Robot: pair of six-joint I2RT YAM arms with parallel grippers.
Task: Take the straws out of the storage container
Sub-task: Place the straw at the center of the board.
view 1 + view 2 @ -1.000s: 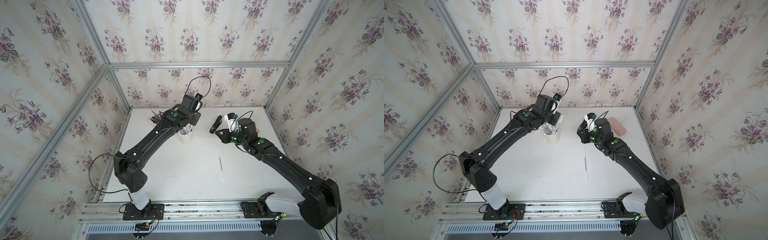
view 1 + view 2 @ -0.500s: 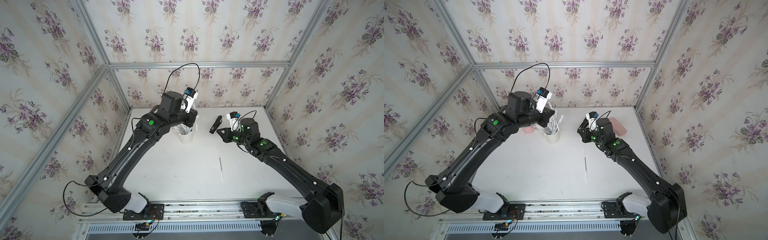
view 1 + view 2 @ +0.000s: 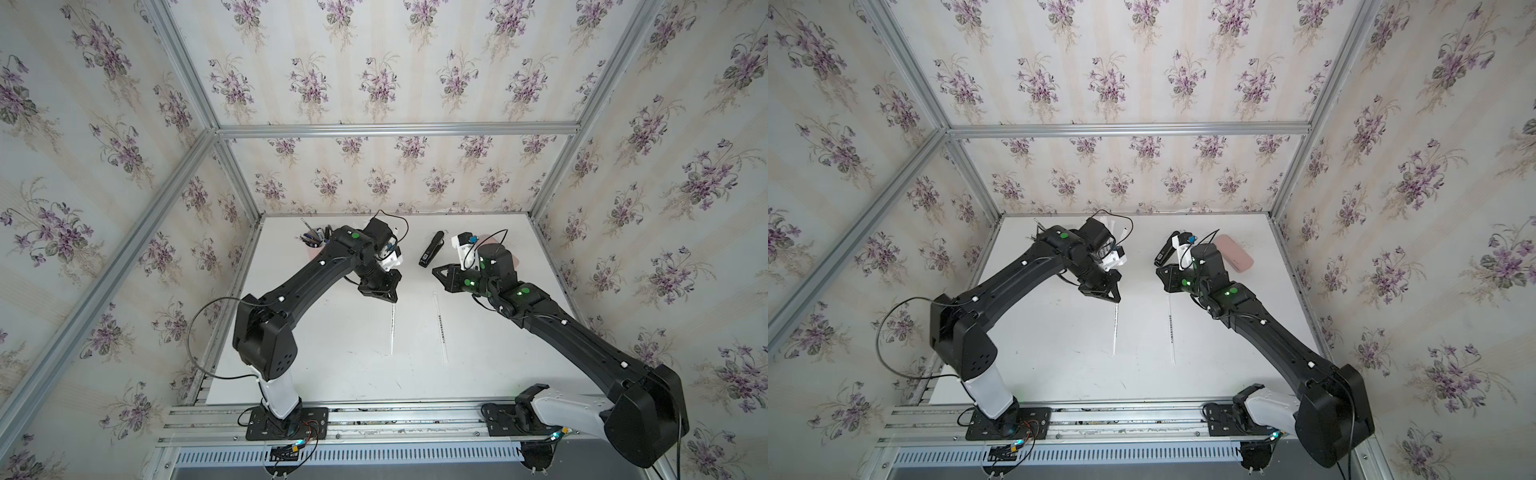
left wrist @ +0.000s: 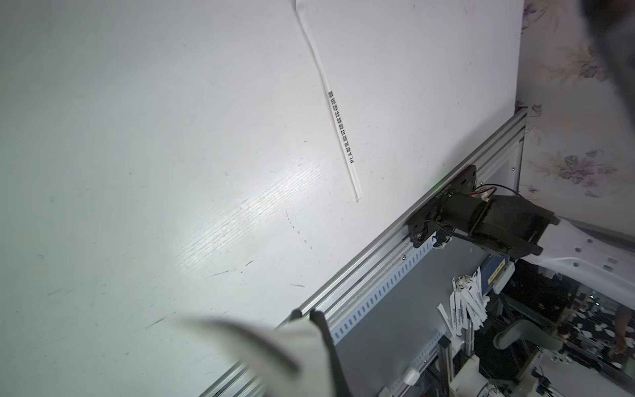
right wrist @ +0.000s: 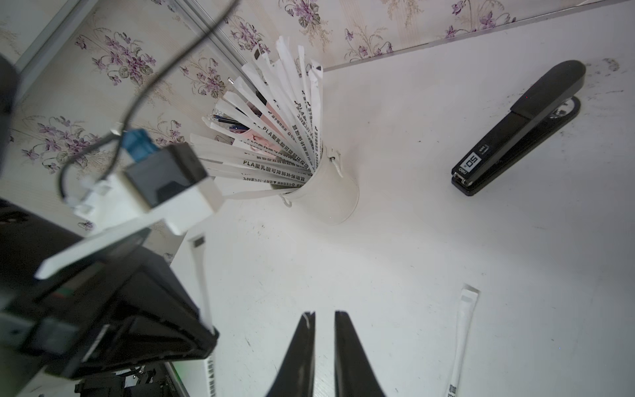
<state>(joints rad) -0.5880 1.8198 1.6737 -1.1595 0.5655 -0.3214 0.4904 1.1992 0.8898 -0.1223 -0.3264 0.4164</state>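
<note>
The left gripper [image 3: 388,295] is pinched tight on a single straw [image 3: 392,332]. The right gripper [image 5: 324,319], its jaws barely apart, holds nothing. The other straws [image 5: 275,137] fan out of the white cup [image 5: 333,196] by the back wall. A loose straw [image 3: 440,328] lies flat on the table [image 3: 332,365].

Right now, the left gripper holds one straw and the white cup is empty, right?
Not quite. The left gripper does hold one straw, but the white cup is not empty: the right wrist view shows it full of straws.

On my white worktop [image 3: 332,353] I see a flat wrapped straw [image 3: 440,328], a black stapler [image 3: 431,249], the storage container [image 5: 330,192] (upright) and a pink case [image 3: 1233,257].
</note>
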